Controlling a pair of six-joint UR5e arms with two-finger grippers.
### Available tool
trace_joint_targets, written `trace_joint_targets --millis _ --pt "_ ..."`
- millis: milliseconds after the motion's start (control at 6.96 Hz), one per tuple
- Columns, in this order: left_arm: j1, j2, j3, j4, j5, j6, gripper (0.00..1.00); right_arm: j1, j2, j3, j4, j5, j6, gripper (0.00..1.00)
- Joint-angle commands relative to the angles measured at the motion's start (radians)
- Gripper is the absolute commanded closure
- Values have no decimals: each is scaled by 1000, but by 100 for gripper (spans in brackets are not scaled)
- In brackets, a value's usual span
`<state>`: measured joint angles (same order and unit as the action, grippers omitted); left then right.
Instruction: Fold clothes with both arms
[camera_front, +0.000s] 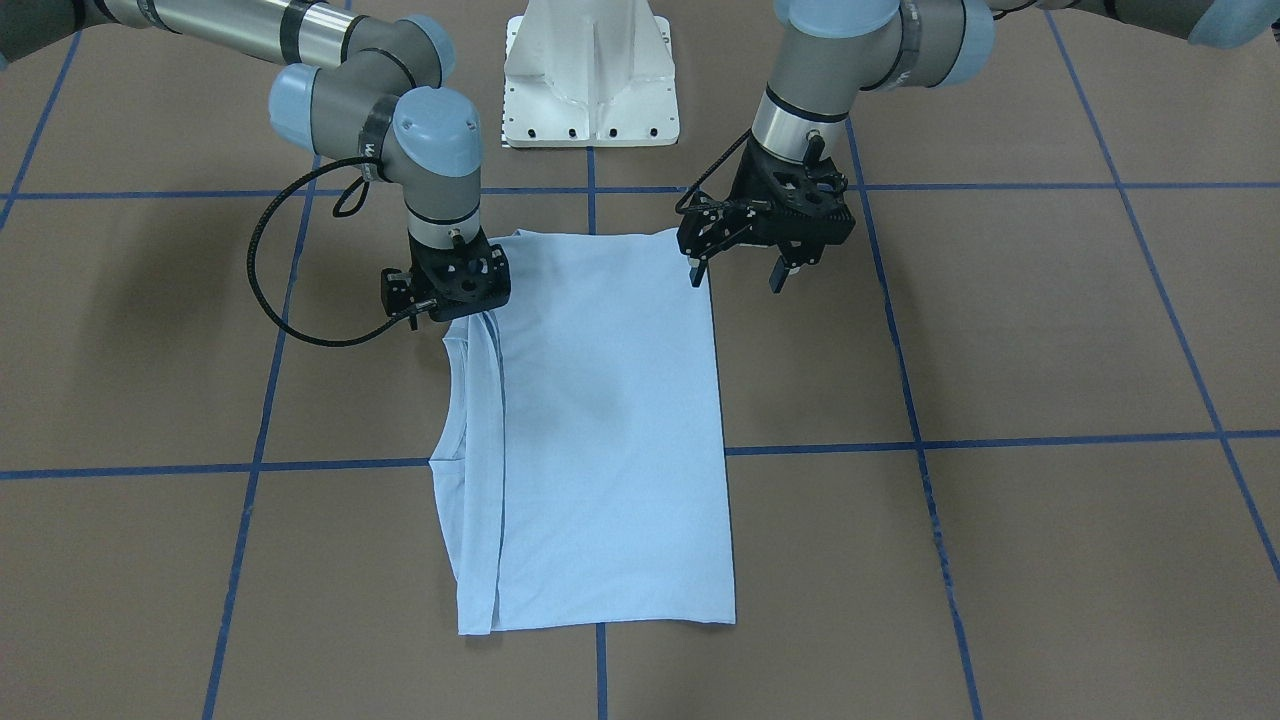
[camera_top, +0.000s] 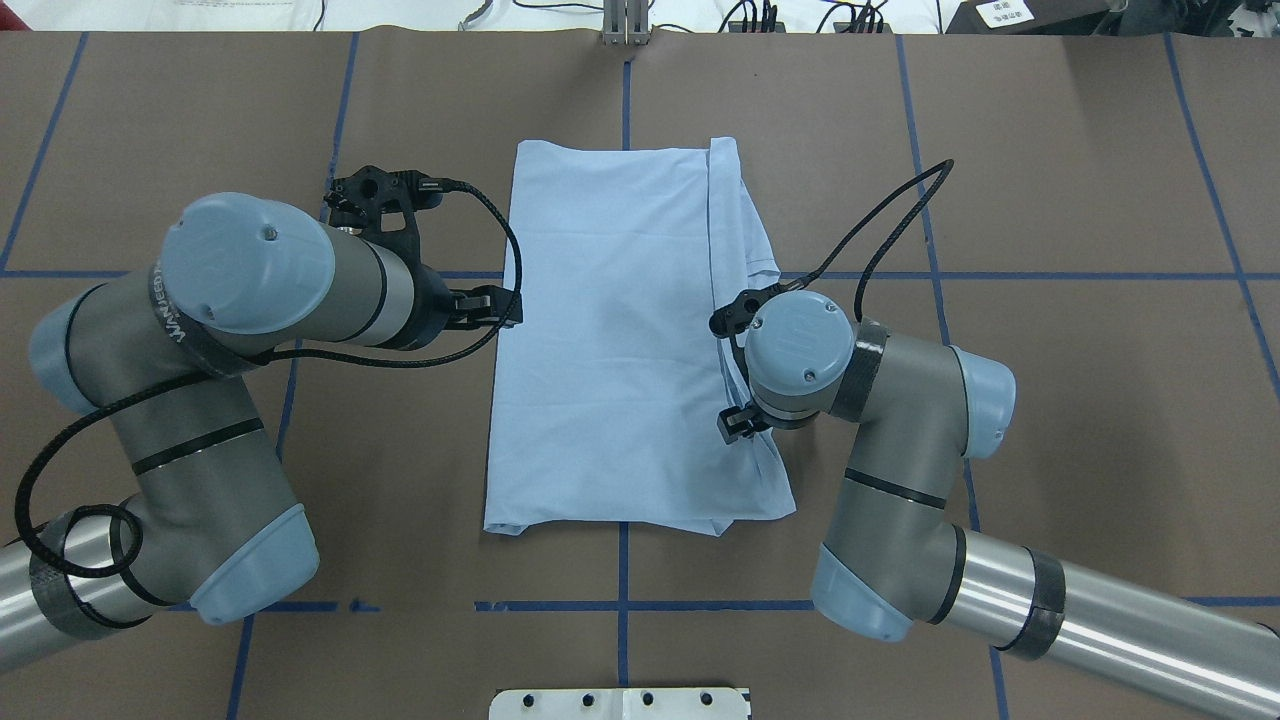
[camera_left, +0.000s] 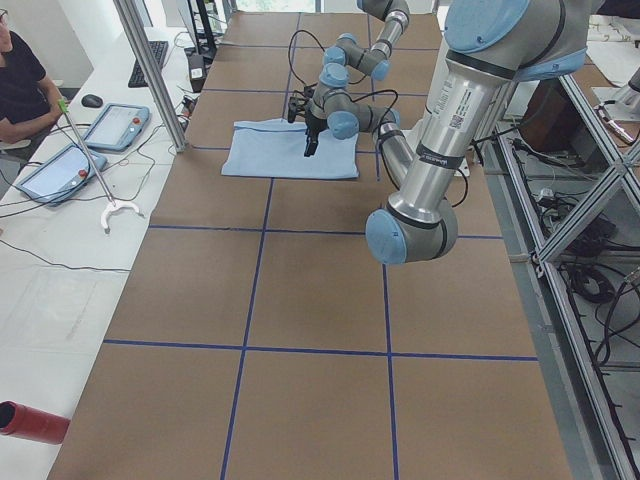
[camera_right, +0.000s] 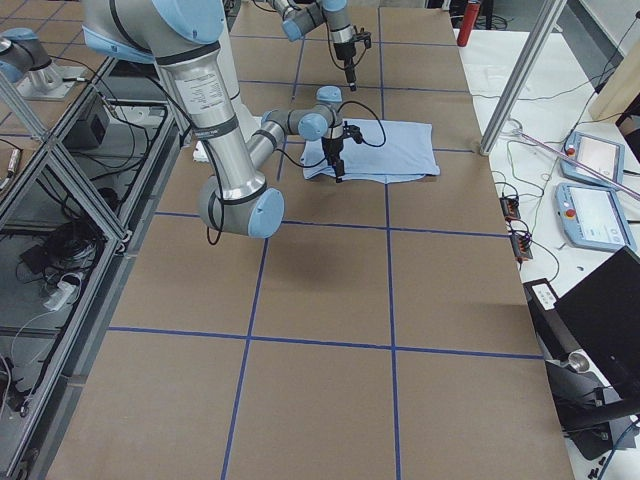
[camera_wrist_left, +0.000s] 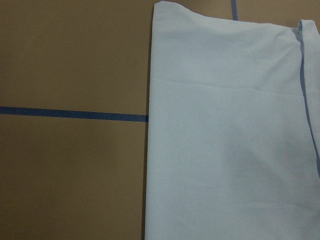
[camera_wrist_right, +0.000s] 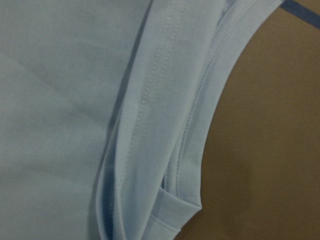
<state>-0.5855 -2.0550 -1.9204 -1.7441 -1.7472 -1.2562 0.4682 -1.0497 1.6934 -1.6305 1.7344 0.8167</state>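
The light blue T-shirt (camera_front: 600, 420) (camera_top: 610, 340) lies flat on the brown table, folded into a long rectangle, with sleeve and hem layers stacked along the edge on my right side (camera_wrist_right: 165, 125). My left gripper (camera_front: 736, 272) hovers open at the shirt's other long edge (camera_wrist_left: 150, 150), near the corner closest to the robot base, with nothing between its fingers (camera_top: 495, 305). My right gripper (camera_front: 458, 305) points straight down onto the layered edge. It is open. No chest print or collar label shows.
The white pedestal base (camera_front: 590, 75) stands just behind the shirt. Blue tape lines (camera_front: 255, 465) grid the brown table cover. Off the table across from the robot's base sit a person (camera_left: 20, 90), two tablets (camera_left: 115, 125) and a red cylinder (camera_left: 30, 422).
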Motion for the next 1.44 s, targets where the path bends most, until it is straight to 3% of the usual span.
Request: trace_joint_targets --millis 0,575,1006,1294 --pt "1 -5 1 -2 0 0 0 15 -16 3 -5 1 -5 0" --pt "3 -11 0 -2 0 1 0 75 -52 5 0 11 -40 0" --pt "1 -11 -3 -2 -5 -2 0 157 5 9 3 103 -54 0" --pt "0 -4 -8 0 -61 -70 0 159 5 83 6 134 -48 0"
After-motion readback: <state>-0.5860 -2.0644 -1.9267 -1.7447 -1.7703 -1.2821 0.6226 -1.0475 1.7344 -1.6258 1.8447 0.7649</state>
